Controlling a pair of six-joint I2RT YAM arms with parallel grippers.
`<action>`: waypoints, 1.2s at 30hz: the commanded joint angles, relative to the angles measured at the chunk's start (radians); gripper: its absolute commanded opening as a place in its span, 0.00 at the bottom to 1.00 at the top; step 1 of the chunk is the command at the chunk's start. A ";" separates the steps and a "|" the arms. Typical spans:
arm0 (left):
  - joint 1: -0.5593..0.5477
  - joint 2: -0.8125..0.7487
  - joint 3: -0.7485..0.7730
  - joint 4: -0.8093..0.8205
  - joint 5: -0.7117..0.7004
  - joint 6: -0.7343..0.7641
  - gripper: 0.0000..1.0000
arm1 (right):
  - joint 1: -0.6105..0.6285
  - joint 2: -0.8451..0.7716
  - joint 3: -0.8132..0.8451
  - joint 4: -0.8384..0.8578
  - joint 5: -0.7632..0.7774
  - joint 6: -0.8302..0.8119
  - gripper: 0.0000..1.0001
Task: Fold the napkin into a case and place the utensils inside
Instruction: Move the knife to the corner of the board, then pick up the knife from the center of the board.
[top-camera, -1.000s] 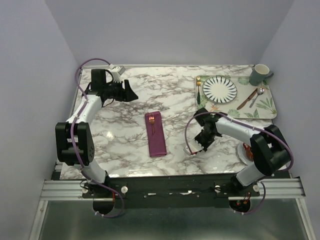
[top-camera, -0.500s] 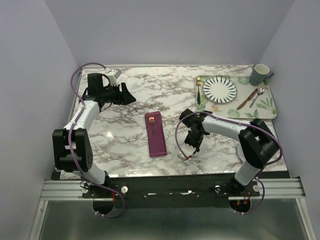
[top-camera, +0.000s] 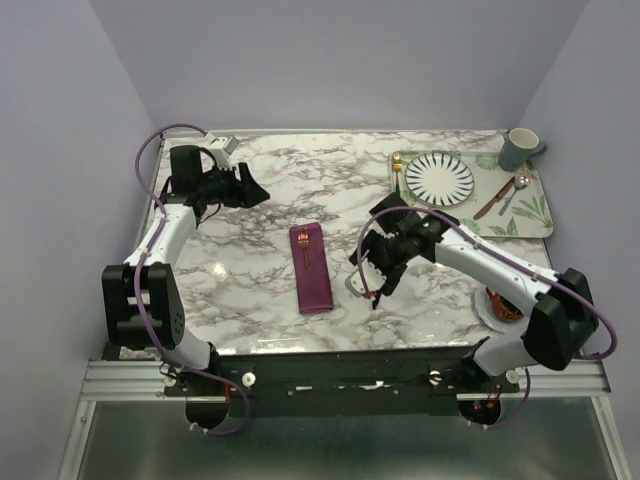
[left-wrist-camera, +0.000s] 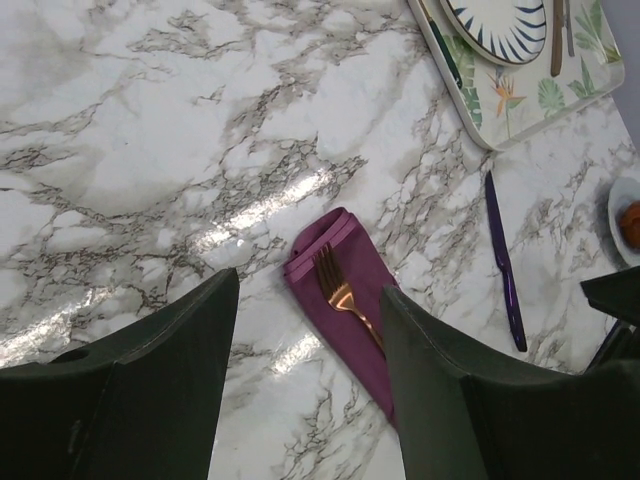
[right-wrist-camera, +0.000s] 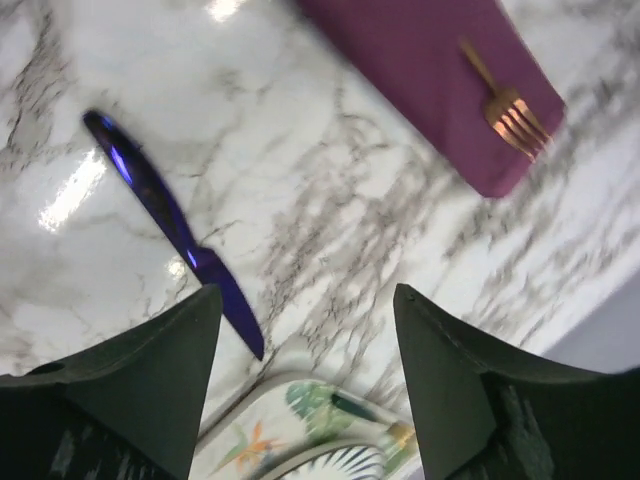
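Observation:
The napkin lies folded as a narrow plum-purple case (top-camera: 313, 270) in the middle of the table. A copper fork (top-camera: 303, 245) sticks out at its far end, its handle slipping under the cloth (left-wrist-camera: 345, 292). The dark blue knife (right-wrist-camera: 170, 225) lies flat on the marble right of the case (left-wrist-camera: 505, 265); in the top view my right arm mostly covers it. My right gripper (top-camera: 381, 268) hovers open above the knife, with nothing between its fingers (right-wrist-camera: 305, 310). My left gripper (top-camera: 254, 187) is open and empty at the far left, apart from the case (left-wrist-camera: 308, 295).
A leaf-patterned tray (top-camera: 530, 215) at the far right carries a striped plate (top-camera: 440, 178), a gold utensil (top-camera: 397, 180), a silver spoon (top-camera: 520, 185) and a brown knife (top-camera: 492, 205). A grey mug (top-camera: 518, 150) stands on its far right corner. A small bowl (top-camera: 497, 305) sits near my right arm.
My right gripper has opened wide and swung left and farther from the table's near edge; the blue knife now lies free on the marble. The left arm barely shifted.

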 joint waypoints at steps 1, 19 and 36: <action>0.018 -0.033 -0.012 0.072 -0.013 -0.061 0.69 | 0.013 -0.055 0.165 0.202 0.139 1.029 0.69; 0.029 0.028 -0.003 0.123 -0.038 -0.152 0.70 | -0.121 0.097 0.089 0.074 0.240 2.410 0.59; 0.055 -0.021 -0.078 0.161 -0.055 -0.156 0.70 | -0.159 0.272 0.043 0.075 0.269 2.485 0.48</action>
